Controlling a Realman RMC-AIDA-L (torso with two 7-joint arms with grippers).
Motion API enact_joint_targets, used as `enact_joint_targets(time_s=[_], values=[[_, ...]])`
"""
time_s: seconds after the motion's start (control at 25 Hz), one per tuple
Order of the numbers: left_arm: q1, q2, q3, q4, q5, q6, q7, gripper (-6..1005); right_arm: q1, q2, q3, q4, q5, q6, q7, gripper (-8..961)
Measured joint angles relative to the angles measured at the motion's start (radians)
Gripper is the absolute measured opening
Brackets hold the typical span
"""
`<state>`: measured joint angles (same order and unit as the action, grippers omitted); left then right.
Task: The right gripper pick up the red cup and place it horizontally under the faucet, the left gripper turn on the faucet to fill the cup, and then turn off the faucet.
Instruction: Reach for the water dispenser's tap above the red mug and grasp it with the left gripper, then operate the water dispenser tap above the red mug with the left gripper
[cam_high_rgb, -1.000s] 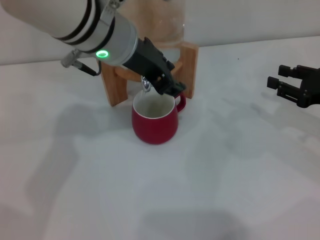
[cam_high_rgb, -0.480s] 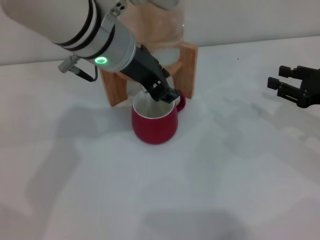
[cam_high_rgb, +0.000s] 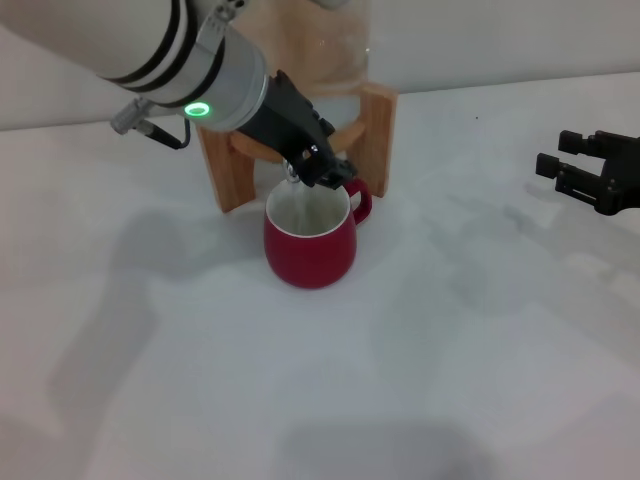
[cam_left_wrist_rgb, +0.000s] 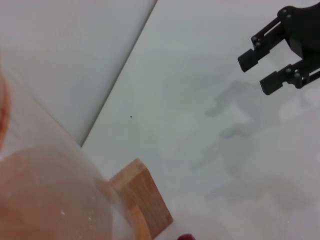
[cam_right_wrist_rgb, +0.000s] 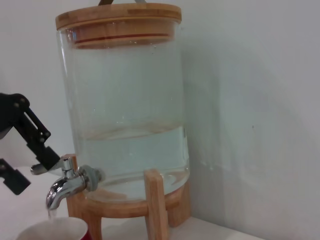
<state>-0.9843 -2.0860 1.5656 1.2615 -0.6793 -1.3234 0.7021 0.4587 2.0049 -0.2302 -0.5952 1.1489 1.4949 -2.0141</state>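
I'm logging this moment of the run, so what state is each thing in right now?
Faucet: open, a thin stream running from its spout.
Red cup: upright under the spout, catching the water.
Glass jar: lid on, partly full.
Left pincer: at the faucet lever.
Right pincer: open, empty, off to the right.

Beside the tan wooden stand, the dark-red, off-white-lined red cup is sitting under the shiny chrome faucet.
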Motion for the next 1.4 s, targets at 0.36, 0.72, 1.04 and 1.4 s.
enact_joint_targets(time_s=[0.36,0.72,1.04,1.4], values=[[0.005,0.0,0.017,0.056,0.018,0.01,-0.024,502,-0.011,0.0,0.004,0.0,0.001,-0.001,0.0,469],[0.08,0.0,0.068,0.221,0.025,-0.066,-0.068,501,-0.014,0.0,0.009,0.0,0.002,-0.002,0.0,468],[0.177,-0.001,0.116,0.37,-0.021,-0.134,-0.106,501,-0.014,0.0,0.006,0.0,0.002,-0.01,0.003,469],[0.196,-0.001,0.121,0.366,0.019,-0.155,-0.229,501,-0.012,0.0,0.008,0.0,0.002,-0.025,0.005,469]])
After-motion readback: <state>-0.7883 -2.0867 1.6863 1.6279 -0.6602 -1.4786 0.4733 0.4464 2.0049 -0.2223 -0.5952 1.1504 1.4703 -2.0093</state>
